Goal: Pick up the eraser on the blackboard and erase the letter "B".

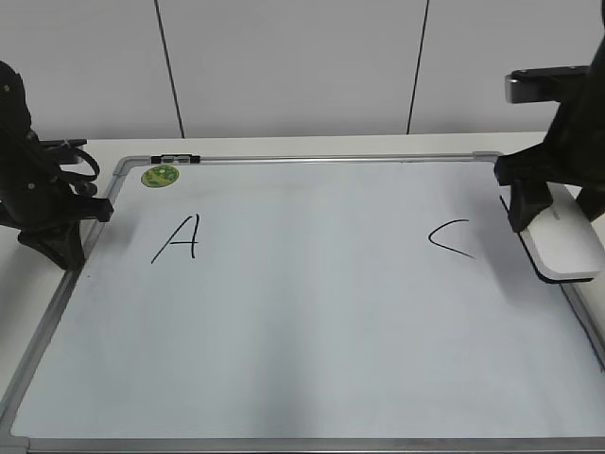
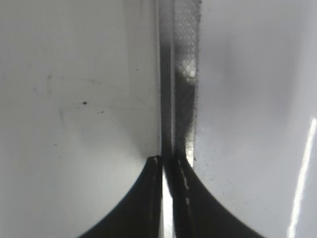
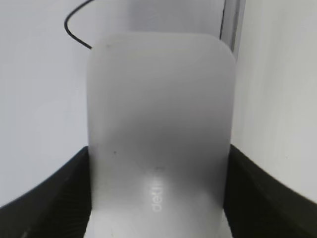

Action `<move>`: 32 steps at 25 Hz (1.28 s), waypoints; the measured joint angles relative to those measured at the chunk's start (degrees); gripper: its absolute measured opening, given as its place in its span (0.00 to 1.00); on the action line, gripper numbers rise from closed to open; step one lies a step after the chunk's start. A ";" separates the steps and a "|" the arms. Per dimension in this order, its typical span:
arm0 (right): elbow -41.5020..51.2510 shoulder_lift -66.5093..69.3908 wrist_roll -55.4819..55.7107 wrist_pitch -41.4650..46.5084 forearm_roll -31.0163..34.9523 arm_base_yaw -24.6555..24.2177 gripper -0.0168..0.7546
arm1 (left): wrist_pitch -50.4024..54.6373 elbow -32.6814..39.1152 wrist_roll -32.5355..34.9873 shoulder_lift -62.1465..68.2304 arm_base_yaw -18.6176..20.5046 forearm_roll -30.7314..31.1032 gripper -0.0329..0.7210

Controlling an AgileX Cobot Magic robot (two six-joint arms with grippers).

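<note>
The blackboard (image 1: 312, 312) lies flat on the table, white with a silver frame. A black "A" (image 1: 178, 238) is at its left and a black "C" (image 1: 452, 238) at its right. No letter "B" shows between them; that area is blank. The white eraser (image 1: 562, 248) sits at the board's right edge, over the frame. My right gripper (image 1: 558, 213) is shut on the eraser (image 3: 158, 109), one finger on each side (image 3: 158, 153), with the "C" just beyond it. My left gripper (image 1: 68, 253) is shut and empty at the board's left frame (image 2: 168, 161).
A round green sticker (image 1: 161, 175) and a small black clip (image 1: 175, 158) sit at the board's top left. The board's metal frame (image 2: 181, 74) runs straight ahead of the left jaws. A white wall with dark seams stands behind the table.
</note>
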 joint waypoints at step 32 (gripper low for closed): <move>0.80 10.55 -10.41 -5.85 8.03 -7.73 0.71 | 0.04 0.00 0.00 0.00 0.00 0.00 0.07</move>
